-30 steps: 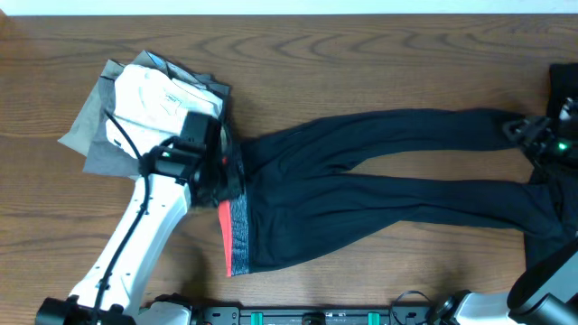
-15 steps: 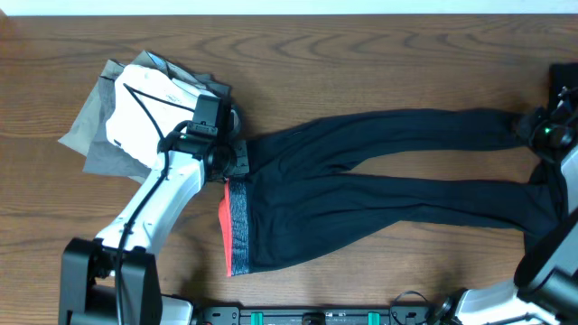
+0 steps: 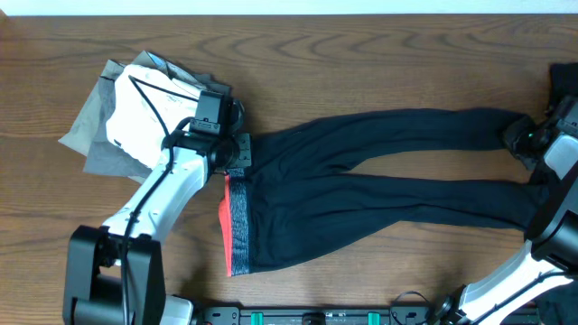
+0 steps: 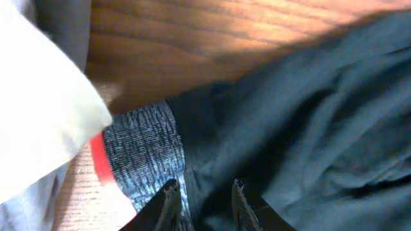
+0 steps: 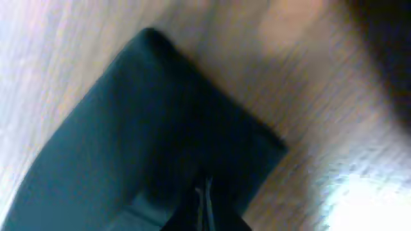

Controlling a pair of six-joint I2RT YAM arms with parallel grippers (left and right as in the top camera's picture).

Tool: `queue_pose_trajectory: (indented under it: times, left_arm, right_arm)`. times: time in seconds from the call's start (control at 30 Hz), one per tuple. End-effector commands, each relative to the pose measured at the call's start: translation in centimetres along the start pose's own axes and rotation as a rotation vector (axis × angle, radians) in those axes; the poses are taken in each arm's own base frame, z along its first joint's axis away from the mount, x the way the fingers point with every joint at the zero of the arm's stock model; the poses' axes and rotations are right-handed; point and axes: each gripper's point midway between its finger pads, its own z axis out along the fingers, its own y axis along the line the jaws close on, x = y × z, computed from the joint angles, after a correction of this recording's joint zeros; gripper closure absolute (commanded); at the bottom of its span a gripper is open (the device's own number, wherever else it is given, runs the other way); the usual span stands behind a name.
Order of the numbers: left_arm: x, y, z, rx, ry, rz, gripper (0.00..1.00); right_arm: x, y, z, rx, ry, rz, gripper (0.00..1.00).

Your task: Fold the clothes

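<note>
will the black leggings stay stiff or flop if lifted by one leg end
Probably floppy: the leggings lie flat with soft wrinkles, so they'd likely drape. Likely light, being thin cloth. The grey waistband looks thicker, maybe hanging heavier.

The left gripper (image 3: pixel 237 155) now sits higher, at the top corner of the leggings (image 3: pixel 379 194), exposing more coral edge. The right gripper (image 3: pixel 517 137) has closed at the upper leg cuff.
</note>
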Motion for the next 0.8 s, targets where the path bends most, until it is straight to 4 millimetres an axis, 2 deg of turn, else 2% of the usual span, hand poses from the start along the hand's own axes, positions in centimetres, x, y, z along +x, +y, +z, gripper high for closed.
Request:
queue_pose_trajectory:
  times: [0.0, 0.1, 0.17, 0.33, 0.43, 0.6, 0.67, 0.77]
  left_arm:
    - [0.3, 0.5, 1.1, -0.023, 0.026, 0.015, 0.71]
    - [0.6, 0.6, 1.4, -0.026, 0.041, 0.012, 0.72]
    - [0.5, 0.6, 1.4, -0.025, 0.037, 0.013, 0.72]
    - [-0.4, 0.3, 1.4, -0.016, 0.001, 0.019, 0.71]
    - [-1.3, 0.1, 1.4, -0.006, -0.033, 0.023, 0.69]
    - [-3.0, -0.4, 1.5, 0.014, -0.104, 0.022, 0.59]
    - [-3.3, -0.4, 1.9, 0.016, -0.114, 0.023, 0.59]
    - [-2.9, -0.1, 3.1, 0.009, -0.089, 0.019, 0.58]
  right_arm:
    - [1.1, -5.2, 0.9, 0.249, 0.007, 0.042, 0.99]
    - [0.5, -9.6, -1.1, 0.468, -0.022, 0.000, 0.99]
    - [-0.2, -11.2, -2.3, 0.538, -0.042, -0.006, 0.99]
    - [-1.9, -10.3, -4.3, 0.455, -0.072, 0.030, 0.93]
    - [-3.0, -8.3, -5.8, 0.371, -0.098, 0.033, 0.87]
    - [-5.4, -0.8, -9.2, 0.031, -0.136, -0.053, 0.66]
    - [-5.6, 1.8, -11.1, -0.082, -0.145, -0.074, 0.61]
    - [-5.3, 4.1, -12.9, -0.173, -0.147, -0.099, 0.52]
